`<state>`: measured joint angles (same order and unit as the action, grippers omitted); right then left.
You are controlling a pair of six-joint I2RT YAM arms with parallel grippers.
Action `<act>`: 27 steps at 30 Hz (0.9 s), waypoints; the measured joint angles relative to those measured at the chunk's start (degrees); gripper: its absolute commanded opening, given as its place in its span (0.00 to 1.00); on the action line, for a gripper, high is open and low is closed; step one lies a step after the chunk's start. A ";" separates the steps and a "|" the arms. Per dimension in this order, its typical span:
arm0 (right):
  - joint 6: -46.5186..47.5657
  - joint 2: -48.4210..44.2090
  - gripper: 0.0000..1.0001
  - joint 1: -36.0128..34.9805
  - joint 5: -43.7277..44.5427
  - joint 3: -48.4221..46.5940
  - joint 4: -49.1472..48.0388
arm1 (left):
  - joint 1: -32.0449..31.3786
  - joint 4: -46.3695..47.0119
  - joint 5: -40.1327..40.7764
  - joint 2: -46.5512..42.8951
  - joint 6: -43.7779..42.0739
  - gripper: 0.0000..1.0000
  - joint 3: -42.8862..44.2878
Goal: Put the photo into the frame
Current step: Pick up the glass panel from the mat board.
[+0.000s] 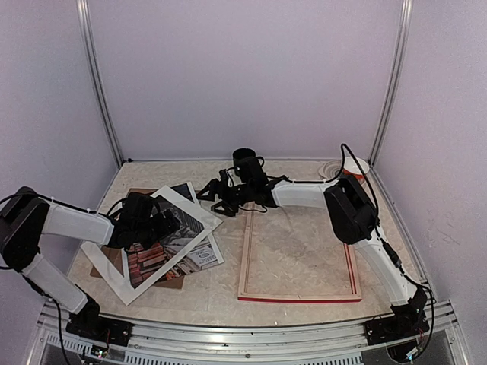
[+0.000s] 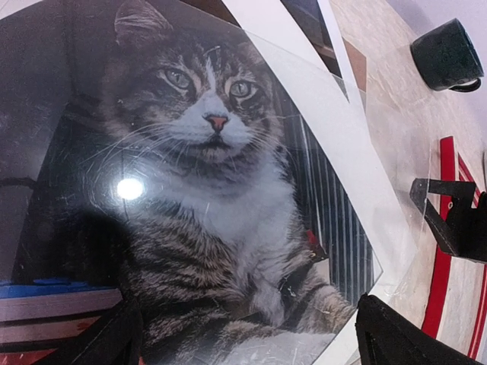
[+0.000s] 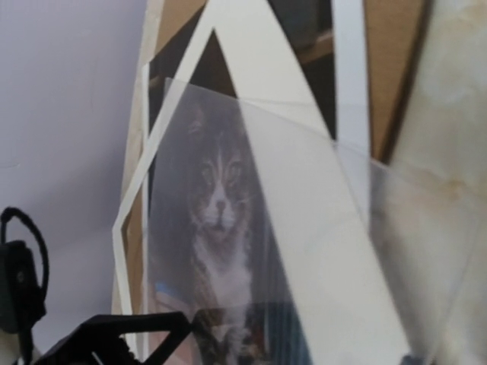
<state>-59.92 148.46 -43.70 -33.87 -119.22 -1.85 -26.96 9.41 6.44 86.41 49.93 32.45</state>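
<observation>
The photo (image 2: 213,190) lies flat beneath the spread left fingers (image 2: 399,338).

On the pale speckled desk (image 1: 221,293), a white mat border (image 1: 196,209) lies askew over a brown backing board (image 1: 173,283), a clear sheet (image 2: 380,175) overlaps the mat's edge, a black mug (image 1: 245,161) stands near the back, and a small white-and-red round item (image 1: 346,167) sits in the far right corner.
</observation>
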 measured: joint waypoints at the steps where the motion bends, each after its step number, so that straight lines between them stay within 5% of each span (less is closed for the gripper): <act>1: 0.00 -0.20 0.88 0.00 -0.13 0.28 -0.35 | -0.04 0.17 0.02 0.02 0.00 0.96 -0.02; 27: -6.08 -8.61 0.89 -1.88 -6.51 22.71 -18.27 | -0.17 0.00 -0.24 -1.01 1.22 0.97 -0.59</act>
<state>-66.00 139.85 -45.58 -40.38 -96.51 -20.12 -27.14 9.41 6.20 85.41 51.16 31.86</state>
